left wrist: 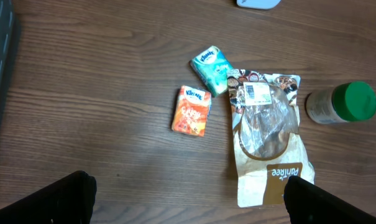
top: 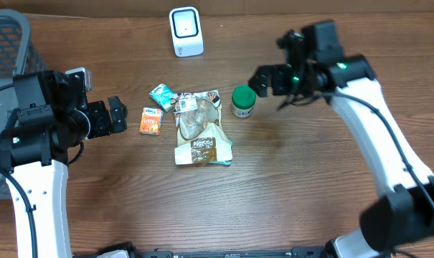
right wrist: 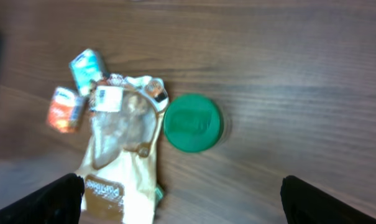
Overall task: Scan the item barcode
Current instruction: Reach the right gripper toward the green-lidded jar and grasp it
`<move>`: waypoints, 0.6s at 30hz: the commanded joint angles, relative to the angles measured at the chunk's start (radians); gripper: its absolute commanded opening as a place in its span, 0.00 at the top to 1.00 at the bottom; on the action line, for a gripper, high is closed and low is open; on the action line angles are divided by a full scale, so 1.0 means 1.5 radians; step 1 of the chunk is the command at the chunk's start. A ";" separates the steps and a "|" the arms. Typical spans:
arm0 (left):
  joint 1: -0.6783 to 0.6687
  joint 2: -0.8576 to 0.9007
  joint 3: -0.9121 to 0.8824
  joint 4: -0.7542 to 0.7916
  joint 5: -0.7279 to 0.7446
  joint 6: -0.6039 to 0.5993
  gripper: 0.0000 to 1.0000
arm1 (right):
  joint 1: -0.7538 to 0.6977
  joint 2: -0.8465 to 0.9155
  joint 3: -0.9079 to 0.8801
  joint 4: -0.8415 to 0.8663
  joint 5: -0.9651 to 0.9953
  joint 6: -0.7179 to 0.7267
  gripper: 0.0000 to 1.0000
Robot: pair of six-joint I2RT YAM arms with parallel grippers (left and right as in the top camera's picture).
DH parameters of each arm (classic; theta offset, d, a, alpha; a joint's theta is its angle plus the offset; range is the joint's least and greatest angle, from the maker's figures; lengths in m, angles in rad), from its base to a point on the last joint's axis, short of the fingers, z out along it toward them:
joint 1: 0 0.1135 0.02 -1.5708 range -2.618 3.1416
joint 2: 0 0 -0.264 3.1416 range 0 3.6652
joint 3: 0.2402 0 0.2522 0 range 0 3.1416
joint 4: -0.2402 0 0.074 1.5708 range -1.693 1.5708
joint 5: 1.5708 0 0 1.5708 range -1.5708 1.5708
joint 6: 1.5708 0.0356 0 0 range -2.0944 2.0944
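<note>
We note crinkly bag [top: 200, 136], clear window, flat mid desk [top: 295, 186]; round green-lidded jar [top: 243, 100] just right; soft orange pack [top: 151, 120], teal pack [top: 161, 95] left. Boxy white scanner [top: 186, 31] far. Spread, empty: left claw [top: 122, 117], right claw [top: 258, 80].

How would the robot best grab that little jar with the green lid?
Probably by the green lid, coming straight down from above with the right hand, which is open nearby. The jar stands upright and its lid is round, so it can be pinched on two opposite sides. The snack bag crowds one side, so pinch across the other two.
</note>
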 commanded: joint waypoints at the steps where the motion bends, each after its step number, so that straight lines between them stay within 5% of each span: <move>1: 0.003 0.001 0.009 0.001 -0.004 0.006 0.00 | 0.037 0.065 0.105 -0.024 0.137 -0.034 0.00; 8: 0.003 0.001 0.009 0.001 -0.004 0.006 0.00 | 0.061 0.164 0.162 -0.038 0.144 -0.234 0.00; 18: 0.003 0.001 0.009 0.001 -0.004 0.006 0.00 | 0.069 0.243 0.160 -0.063 0.084 -0.307 0.00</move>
